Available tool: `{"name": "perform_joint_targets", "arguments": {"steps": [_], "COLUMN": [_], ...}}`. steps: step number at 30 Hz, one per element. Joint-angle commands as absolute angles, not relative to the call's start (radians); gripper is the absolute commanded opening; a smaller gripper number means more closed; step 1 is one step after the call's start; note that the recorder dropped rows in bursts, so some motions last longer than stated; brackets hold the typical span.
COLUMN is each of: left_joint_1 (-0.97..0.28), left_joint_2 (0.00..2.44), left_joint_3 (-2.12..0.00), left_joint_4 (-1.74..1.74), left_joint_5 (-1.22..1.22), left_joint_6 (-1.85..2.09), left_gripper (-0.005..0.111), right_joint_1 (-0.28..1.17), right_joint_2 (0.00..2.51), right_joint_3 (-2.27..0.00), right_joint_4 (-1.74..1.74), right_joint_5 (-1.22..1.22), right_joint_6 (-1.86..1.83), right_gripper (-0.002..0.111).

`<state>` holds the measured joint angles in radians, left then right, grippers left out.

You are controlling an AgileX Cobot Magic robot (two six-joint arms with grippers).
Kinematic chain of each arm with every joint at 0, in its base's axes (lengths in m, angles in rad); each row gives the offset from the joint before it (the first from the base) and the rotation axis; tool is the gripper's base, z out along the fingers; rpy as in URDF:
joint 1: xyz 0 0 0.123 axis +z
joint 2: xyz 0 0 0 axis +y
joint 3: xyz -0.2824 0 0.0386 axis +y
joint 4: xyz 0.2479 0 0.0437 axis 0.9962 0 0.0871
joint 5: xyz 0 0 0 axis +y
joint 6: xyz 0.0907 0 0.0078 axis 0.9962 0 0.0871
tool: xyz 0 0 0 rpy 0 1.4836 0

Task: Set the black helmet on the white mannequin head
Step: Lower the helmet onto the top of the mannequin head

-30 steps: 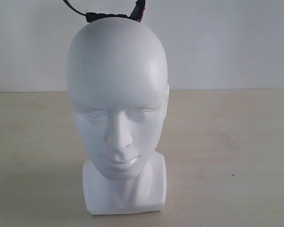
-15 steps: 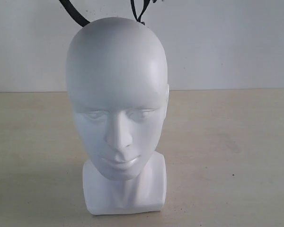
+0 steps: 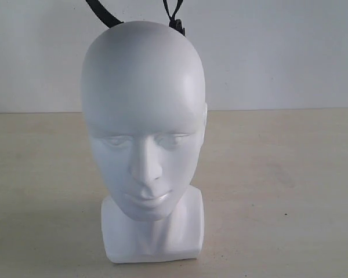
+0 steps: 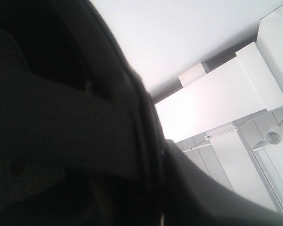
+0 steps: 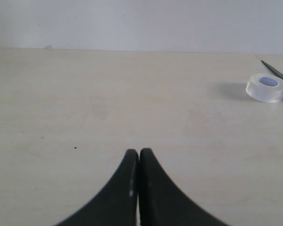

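No legible text, label, brand, number or sign on anything in view.

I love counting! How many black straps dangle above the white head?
2, in the exterior view. The left strap slants down behind the white mannequin head; the right strap, looped with a clip, hangs beside its crown. More may be hidden above the frame.

The right gripper (image 5: 139,156) hangs over a pale table (image 5: 85,103), its black jaws pressed together. Farther out sits a roll of clear tape (image 5: 267,87), with a thin dark object (image 5: 279,73) just beside it.
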<state>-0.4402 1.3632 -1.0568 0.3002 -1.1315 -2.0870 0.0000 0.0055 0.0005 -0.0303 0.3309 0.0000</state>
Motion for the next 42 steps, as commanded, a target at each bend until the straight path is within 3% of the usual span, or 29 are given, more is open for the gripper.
{"name": "perform_joint_targets", "arguments": {"steps": [1, 28, 42], "left_joint_1": [-0.489, -0.509, -0.509], "left_joint_2": [1.343, 1.219, 1.193], "left_joint_3": [-1.069, -0.729, -0.668], "left_joint_4": [0.255, 0.191, 0.137], "left_joint_5": [-1.221, -1.221, -1.221], "left_joint_6": [-2.075, -2.042, -1.969], "left_gripper": [0.004, 0.004, 0.004], "right_joint_1": [-0.001, -0.001, -0.001], "right_joint_2": [0.0, 0.0, 0.0], "right_joint_3": [0.0, 0.0, 0.0], "right_joint_4": [-0.037, -0.037, -0.037], "right_joint_5": [0.322, 0.322, 0.322], "right_joint_6": [0.0, 0.0, 0.0], "right_gripper": [0.0, 0.0, 0.0]}}
